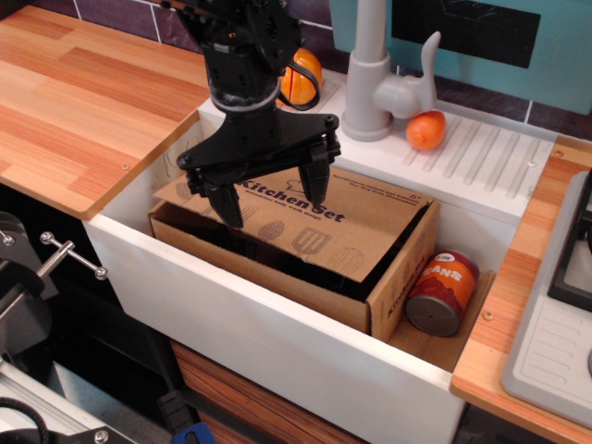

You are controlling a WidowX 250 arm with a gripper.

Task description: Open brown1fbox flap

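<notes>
Your table (74, 102) is the wood-grain counter that wraps a white sink (277, 342) — the basin sits sunk between the wooden slab on one side and a narrower wooden strip on the other. Inside that basin you see the brown1fbox (393, 277), a long cardboard carton lying lengthwise and filling most of the sink floor. Its flap (305, 227) lies across the top with the black "Kitchen Set" lettering and round hatched marks facing up; the edge nearest you stands slightly raised, and a dark gap shows beneath it along the box's front wall.

Above the flap hangs the black arm, and its end effector (273, 190) is spread wide, one finger (227, 205) pointing down near the flap's camera-left end and the other over the lettering further along. Both tips look to be at or just above the cardboard; from this angle you cannot tell whether they actually touch it. Nothing sits between the fingers.

Behind the sink a grey faucet (370, 83) rises from the white ribbed drainboard (481, 153). Beside the box's end panel, in the sink's corner, an orange-red can (442, 291) lies tipped on its side, close to the carton. On the drainboard just beside the faucet base you have a small orange fruit (425, 130), and another orange object (303, 76) shows partly hidden behind the arm.
</notes>
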